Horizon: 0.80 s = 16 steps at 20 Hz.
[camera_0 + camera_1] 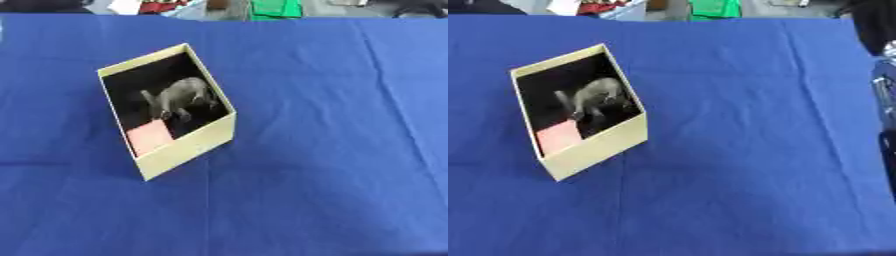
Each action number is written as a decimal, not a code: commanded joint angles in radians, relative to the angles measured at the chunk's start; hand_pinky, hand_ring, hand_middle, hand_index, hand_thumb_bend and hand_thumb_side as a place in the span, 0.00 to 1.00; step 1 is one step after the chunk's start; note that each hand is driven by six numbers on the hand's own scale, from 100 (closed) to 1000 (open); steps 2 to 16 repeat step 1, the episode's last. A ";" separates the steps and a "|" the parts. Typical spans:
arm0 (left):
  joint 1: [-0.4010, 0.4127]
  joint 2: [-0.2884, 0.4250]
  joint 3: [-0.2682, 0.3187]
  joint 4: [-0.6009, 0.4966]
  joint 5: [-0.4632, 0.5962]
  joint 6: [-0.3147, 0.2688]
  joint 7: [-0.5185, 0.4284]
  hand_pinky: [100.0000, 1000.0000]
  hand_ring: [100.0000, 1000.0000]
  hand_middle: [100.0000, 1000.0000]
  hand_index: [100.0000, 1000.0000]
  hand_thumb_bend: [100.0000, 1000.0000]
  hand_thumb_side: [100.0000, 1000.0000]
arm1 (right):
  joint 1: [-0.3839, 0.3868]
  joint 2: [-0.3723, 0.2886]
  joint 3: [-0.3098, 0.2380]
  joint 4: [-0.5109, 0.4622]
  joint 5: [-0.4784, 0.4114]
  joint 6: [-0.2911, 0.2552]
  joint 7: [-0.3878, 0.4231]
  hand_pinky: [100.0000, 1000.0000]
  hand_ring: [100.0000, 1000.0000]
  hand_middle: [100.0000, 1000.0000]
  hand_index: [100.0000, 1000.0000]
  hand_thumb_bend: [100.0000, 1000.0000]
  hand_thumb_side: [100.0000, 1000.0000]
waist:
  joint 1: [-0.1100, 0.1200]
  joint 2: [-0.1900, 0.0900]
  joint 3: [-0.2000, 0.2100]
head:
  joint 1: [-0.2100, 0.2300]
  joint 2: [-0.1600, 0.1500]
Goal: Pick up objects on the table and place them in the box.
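Neither robot hand is showing, so you cannot tell their state; 2 items, a grey toy (179, 96) and pink block (149, 135), are lying inside the box (188, 146) on the blue desk (332, 150).

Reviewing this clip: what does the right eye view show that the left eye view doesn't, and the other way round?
Only the right eye view shows a dark shape along its right edge, too unclear to name. The left eye view shows nothing extra, only more cloth left of the box. Both show the cream box on the blue tablecloth, holding a grey animal figure and a pink flat item. No hand is clearly visible.
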 commanded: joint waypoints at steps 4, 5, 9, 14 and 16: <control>0.058 0.036 0.061 -0.134 0.152 0.106 0.138 0.48 0.71 0.69 0.84 0.40 0.98 | -0.015 -0.016 -0.012 -0.017 -0.003 -0.013 -0.006 0.83 0.79 0.61 0.89 0.00 0.69 | -0.002 -0.025 0.004 | -0.003 0.002; 0.058 0.036 0.061 -0.134 0.152 0.106 0.138 0.48 0.71 0.69 0.84 0.40 0.98 | -0.015 -0.016 -0.012 -0.017 -0.003 -0.013 -0.006 0.83 0.79 0.61 0.89 0.00 0.69 | -0.002 -0.025 0.004 | -0.003 0.002; 0.058 0.036 0.061 -0.134 0.152 0.106 0.138 0.48 0.71 0.69 0.84 0.40 0.98 | -0.015 -0.016 -0.012 -0.017 -0.003 -0.013 -0.006 0.83 0.79 0.61 0.89 0.00 0.69 | -0.002 -0.025 0.004 | -0.003 0.002; 0.058 0.036 0.061 -0.134 0.152 0.106 0.138 0.48 0.71 0.69 0.84 0.40 0.98 | -0.015 -0.016 -0.012 -0.017 -0.003 -0.013 -0.006 0.83 0.79 0.61 0.89 0.00 0.69 | -0.002 -0.025 0.004 | -0.003 0.002; 0.058 0.036 0.061 -0.134 0.152 0.106 0.138 0.48 0.71 0.69 0.84 0.40 0.98 | -0.015 -0.016 -0.012 -0.017 -0.003 -0.013 -0.006 0.83 0.79 0.61 0.89 0.00 0.69 | -0.002 -0.025 0.004 | -0.003 0.002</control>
